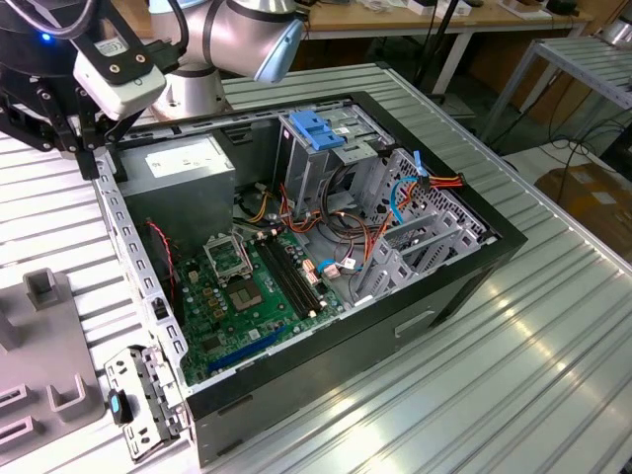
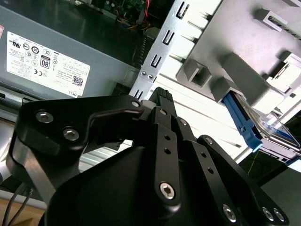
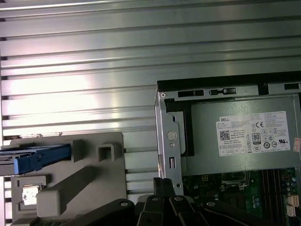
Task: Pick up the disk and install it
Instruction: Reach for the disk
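Observation:
The disk [image 2: 270, 131] rests in a grey holder [image 2: 235, 70] on the table beside the open computer case; its blue side rail and part of its metal body show. In the first wrist view the disk [image 3: 33, 157] lies at the edge of the same holder [image 3: 89, 181]. My gripper [image 2: 161, 96] is shut with nothing between its fingers. It hangs over the case's rear metal edge, by the power supply, well apart from the disk. In the exterior view the gripper [image 1: 87, 138] is at the exterior view's upper left, above the corner of the case [image 1: 474, 257].
Inside the case are a grey power-supply box [image 1: 188, 168], a motherboard [image 1: 247, 296], loose cables [image 1: 395, 212] and a metal drive cage with a blue top [image 1: 321, 133]. The ribbed metal table [image 1: 494, 395] stretches around it. A shelf [image 1: 583, 59] stands at the back.

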`<state>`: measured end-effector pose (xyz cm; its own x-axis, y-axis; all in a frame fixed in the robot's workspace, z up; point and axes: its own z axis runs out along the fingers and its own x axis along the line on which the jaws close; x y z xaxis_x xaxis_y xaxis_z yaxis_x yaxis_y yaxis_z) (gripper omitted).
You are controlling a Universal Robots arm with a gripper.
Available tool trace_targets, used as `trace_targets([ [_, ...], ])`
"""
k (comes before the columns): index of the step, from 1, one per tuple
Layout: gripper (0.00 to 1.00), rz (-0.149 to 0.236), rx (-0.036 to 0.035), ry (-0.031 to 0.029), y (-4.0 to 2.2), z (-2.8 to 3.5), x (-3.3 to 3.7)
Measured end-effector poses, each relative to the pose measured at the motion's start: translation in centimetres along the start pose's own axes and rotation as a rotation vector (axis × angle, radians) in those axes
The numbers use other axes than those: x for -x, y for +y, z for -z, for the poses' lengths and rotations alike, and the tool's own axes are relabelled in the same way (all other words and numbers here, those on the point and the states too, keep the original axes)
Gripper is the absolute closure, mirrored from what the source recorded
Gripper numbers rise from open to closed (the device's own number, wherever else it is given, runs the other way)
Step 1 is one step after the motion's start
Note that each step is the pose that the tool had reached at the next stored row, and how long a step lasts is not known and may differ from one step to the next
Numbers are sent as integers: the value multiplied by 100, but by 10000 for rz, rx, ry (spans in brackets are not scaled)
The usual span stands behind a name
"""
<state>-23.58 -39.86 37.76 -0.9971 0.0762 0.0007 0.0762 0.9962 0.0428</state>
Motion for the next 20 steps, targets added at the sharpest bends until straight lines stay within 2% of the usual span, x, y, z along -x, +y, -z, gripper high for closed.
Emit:
trace_targets([
  [9, 89, 0, 0, 1, 0, 1, -4],
  [16, 89, 0, 0, 0, -9, 1, -114],
  [18, 89, 0, 0, 0, -17, 1, -224],
  [20, 89, 0, 0, 1, -29, 1, -378],
])
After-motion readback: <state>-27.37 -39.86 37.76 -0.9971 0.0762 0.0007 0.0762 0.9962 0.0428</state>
